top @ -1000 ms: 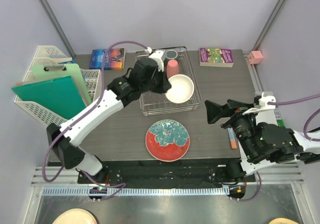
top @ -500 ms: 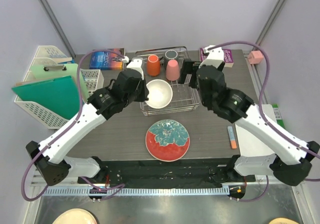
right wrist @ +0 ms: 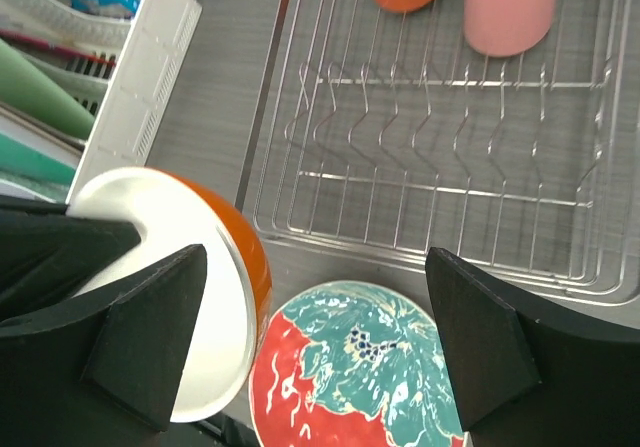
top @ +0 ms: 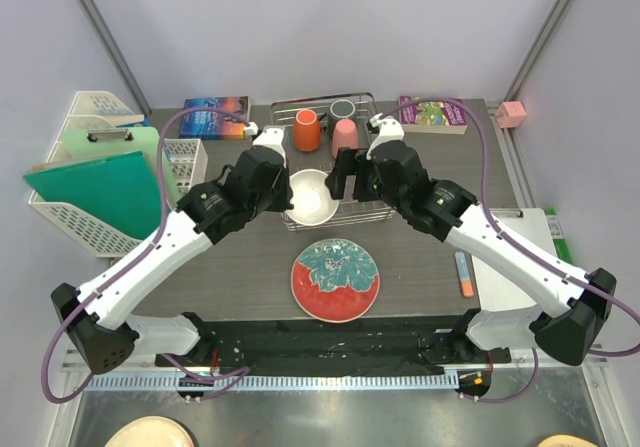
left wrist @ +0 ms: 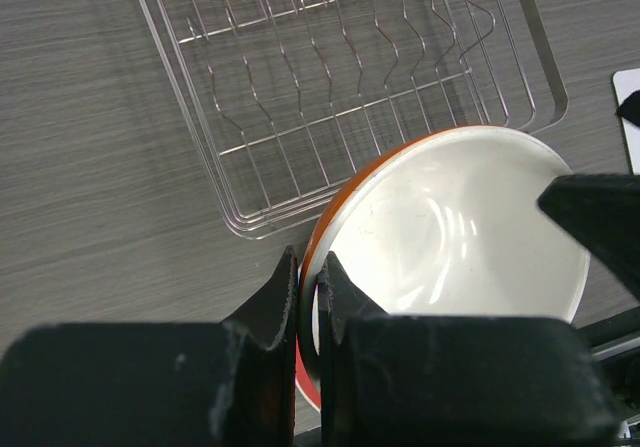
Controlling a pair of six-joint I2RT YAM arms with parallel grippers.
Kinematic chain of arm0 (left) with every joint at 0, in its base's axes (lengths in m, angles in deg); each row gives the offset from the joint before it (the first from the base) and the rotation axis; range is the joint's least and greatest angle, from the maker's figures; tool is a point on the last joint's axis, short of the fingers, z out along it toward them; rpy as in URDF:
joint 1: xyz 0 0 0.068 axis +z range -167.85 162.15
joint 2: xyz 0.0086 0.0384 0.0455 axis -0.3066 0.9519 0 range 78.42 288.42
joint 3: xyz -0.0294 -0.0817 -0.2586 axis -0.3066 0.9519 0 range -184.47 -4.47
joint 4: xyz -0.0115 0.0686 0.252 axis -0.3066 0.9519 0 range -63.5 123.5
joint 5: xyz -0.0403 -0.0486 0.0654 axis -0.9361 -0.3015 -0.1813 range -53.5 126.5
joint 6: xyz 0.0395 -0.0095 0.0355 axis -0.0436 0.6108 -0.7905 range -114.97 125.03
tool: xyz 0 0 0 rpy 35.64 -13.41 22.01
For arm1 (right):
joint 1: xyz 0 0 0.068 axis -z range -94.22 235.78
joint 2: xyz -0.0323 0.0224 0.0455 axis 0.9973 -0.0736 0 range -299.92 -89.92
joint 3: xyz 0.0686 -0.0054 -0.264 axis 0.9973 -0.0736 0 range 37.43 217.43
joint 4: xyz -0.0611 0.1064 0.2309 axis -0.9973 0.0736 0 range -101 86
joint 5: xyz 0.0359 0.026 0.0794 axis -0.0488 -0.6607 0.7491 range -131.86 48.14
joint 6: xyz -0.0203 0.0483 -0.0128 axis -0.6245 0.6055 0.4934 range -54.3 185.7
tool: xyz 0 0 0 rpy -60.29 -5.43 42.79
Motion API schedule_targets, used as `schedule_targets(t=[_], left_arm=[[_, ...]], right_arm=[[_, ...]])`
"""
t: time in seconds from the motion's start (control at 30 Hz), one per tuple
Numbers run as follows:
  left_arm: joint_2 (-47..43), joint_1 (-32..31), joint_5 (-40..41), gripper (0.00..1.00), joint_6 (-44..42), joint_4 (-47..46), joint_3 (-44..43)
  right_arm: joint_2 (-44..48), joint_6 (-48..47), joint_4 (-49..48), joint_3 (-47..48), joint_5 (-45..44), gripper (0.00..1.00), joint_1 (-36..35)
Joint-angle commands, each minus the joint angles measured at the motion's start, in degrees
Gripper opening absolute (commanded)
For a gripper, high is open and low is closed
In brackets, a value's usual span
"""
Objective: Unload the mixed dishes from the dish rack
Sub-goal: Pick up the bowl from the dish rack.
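My left gripper [top: 292,193] is shut on the rim of the small orange-and-white bowl [top: 313,196] and holds it tilted over the front left edge of the silver wire dish rack [top: 372,204]. The left wrist view shows the jaws [left wrist: 310,279] pinching the bowl's rim [left wrist: 450,229]. My right gripper [top: 345,179] is open and empty above the rack, beside the bowl [right wrist: 238,257]. The orange mug [top: 306,129], pink cup [top: 345,138] and dark grey mug [top: 343,108] stand at the rack's back. The teal plate with red-orange rim [top: 335,280] lies on the table before the rack.
A white lattice basket [top: 185,157] with green clipboards stands at the left. Books lie at the back left [top: 214,117] and back right [top: 433,113]. A marker [top: 463,274] lies right of the plate, by a white board [top: 540,239].
My right arm swung from the table's right side to over the rack. My left gripper carried the bowl from the rack's right part to its front left edge.
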State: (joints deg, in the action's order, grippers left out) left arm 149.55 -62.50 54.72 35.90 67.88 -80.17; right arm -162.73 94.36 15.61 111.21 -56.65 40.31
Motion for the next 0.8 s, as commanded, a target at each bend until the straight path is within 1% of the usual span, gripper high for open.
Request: schedule_targets(t=[0.0, 0.03, 0.13, 0.17, 0.23, 0.27, 0.33, 0.37, 0.43, 0.47, 0.53, 0.57, 0.6, 0.67, 0.7, 0.73, 0.77], left_arm=[[0.4, 0.2, -0.9, 0.0, -0.2, -3.5, -0.6], [0.8, 0.2, -0.9, 0.0, -0.2, -3.6, -0.5], [1.3, 0.1, -1.7, 0.0, 0.1, -3.8, -0.3], [1.3, 0.2, -2.0, 0.0, 0.1, -3.9, -0.4], [1.4, 0.2, -2.7, 0.0, 0.2, -4.0, -0.2], [1.4, 0.2, -2.7, 0.0, 0.2, -4.1, -0.1], [1.3, 0.2, -3.3, 0.0, 0.3, -4.2, 0.0], [1.0, 0.2, -3.5, 0.0, 0.4, -4.2, 0.4], [0.8, 0.2, -4.2, 0.0, 0.5, -4.6, 0.8], [0.4, 0.2, -4.5, 0.0, 0.7, -4.6, 1.2], [0.2, 0.2, -4.4, 0.0, 0.5, -4.6, 1.5], [0.2, 0.1, -4.0, 0.0, 0.3, -4.4, 1.4], [0.1, 0.2, -3.5, 0.12, -0.4, -3.7, 1.3], [-0.2, 0.2, -0.7, 0.28, -1.1, -2.6, 0.8], [-0.4, 0.2, 0.5, 0.47, -1.3, -1.7, 0.6], [-0.7, 0.2, 1.7, 0.55, -2.3, -1.4, 0.6], [-1.0, 0.2, 5.0, 0.63, -2.5, -1.1, 0.6]], right_arm=[[-0.8, 1.5, -4.2, -1.7, 5.8, 0.95, -0.1], [-1.0, 1.6, -4.5, -2.6, 6.3, 0.95, -0.1], [-1.3, 2.0, -6.0, -4.2, 8.0, 0.9, -0.1], [-1.3, 2.0, -6.4, -4.5, 8.5, 0.84, 0.0], [-1.6, 1.8, -6.7, -5.3, 8.9, 0.76, -0.1], [-1.6, 1.7, -6.7, -5.6, 8.9, 0.66, -0.1], [-1.8, 1.6, -6.7, -6.3, 9.0, 0.55, -0.1], [-1.8, 1.7, -6.8, -6.5, 8.9, 0.45, -0.1], [-1.7, 1.4, -7.1, -7.3, 8.6, 0.33, -0.1], [-1.5, 1.3, -7.2, -7.7, 8.6, 0.19, -0.1], [-1.1, 1.4, -7.2, -8.2, 8.4, 0.02, 0.0], [-0.2, 1.4, -7.2, -8.5, 8.5, 0.01, -0.1], [0.4, 1.5, -6.9, -8.9, 8.5, 0.01, -0.1], [2.6, 1.7, -5.9, -9.3, 8.0, 0.01, -0.1], [3.4, 1.6, -5.2, -9.7, 7.9, 0.01, -0.1], [4.1, 1.7, -3.5, -10.0, 7.7, 0.01, -0.1], [5.5, 1.7, -2.6, -10.1, 7.4, 0.01, -0.1]])
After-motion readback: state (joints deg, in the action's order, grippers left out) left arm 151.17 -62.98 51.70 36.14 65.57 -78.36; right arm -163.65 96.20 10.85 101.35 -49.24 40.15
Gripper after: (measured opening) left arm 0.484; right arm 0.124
